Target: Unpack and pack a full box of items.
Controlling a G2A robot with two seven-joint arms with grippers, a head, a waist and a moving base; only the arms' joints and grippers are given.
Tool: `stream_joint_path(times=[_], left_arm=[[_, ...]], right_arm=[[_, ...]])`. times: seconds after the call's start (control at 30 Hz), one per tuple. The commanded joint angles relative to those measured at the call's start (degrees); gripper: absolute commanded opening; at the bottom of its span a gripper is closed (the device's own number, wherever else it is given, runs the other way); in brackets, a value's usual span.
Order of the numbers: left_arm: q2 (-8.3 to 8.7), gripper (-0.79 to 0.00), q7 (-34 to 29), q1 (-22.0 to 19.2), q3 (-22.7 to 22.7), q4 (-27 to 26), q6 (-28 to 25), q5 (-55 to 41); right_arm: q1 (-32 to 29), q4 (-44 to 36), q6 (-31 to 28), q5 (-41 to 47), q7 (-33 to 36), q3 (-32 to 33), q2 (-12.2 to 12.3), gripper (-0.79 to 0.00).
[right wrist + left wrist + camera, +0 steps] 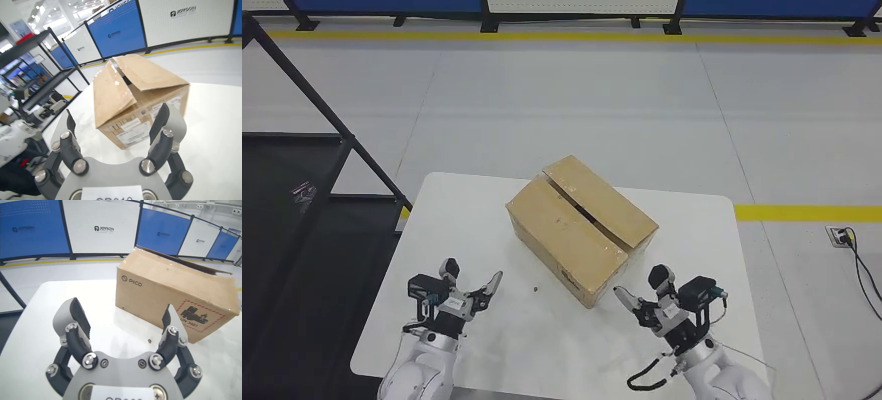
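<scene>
The left end effector and the right end effector hover nearest, over the near edge of the worktop. Both are spread wide, empty, and apart from the box. A small speck lies between the left one and the box; it looks harmless. The box sits skewed mid-worktop, with its top flaps folded down but unsealed and a dark gap between them. The likely trouble is at that gap. A finger catching a flap edge may slide the whole box instead of lifting the flap, or press the flap inward onto the contents. A flap lifted alone may spring back. Farther on, a hard shove could drive the box toward the far edge.
</scene>
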Motion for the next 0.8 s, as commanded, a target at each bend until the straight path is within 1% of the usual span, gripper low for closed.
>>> stream_joint_path(times=[0.0, 0.03, 0.2, 0.3, 0.33, 0.4, 0.57, 0.67, 0.77], left_arm=[[0.26, 0.000, 0.13, 1.66, -2.32, -1.08, -0.41, -0.63], [0.38, 0.000, 0.07, 2.36, -3.26, -1.65, -0.40, -0.47], [0.38, 0.000, 0.07, 2.36, -3.26, -1.65, -0.40, -0.47], [0.38, 0.000, 0.07, 2.36, -3.26, -1.65, -0.40, -0.47], [0.38, 0.000, 0.07, 2.36, -3.26, -1.65, -0.40, -0.47], [0.35, 0.000, -0.41, 2.22, -3.00, -1.93, -0.96, -0.83], [0.23, 0.000, 0.04, 1.65, -2.60, -2.21, 0.03, -0.11], [0.15, 0.000, 0.61, 1.67, -2.37, -1.97, 0.65, 0.40], [0.06, 0.000, 0.99, 1.62, -2.24, -1.60, 1.18, 0.36]], right_arm=[[1.03, 0.60, 0.05, 3.37, 1.50, 0.07, -0.04, 0.000], [1.03, 0.60, 0.05, 3.37, 1.50, 0.07, -0.04, 0.000], [1.03, 0.60, 0.05, 3.37, 1.50, 0.07, -0.04, 0.000], [1.20, 0.12, -2.06, 3.69, 1.91, -0.34, -0.03, 0.000], [1.30, 0.66, -2.12, 6.40, 1.84, -0.46, -0.16, 0.000], [2.70, 2.46, 0.47, 10.76, 3.30, -0.27, -0.41, 0.000], [6.68, 6.53, 3.18, 23.07, 9.99, -0.47, -0.91, 0.000], [8.81, 8.74, 2.21, 29.33, 14.40, -0.34, -1.02, 0.000], [10.14, 10.25, -0.07, 33.75, 16.36, -0.28, -1.12, 0.000]])
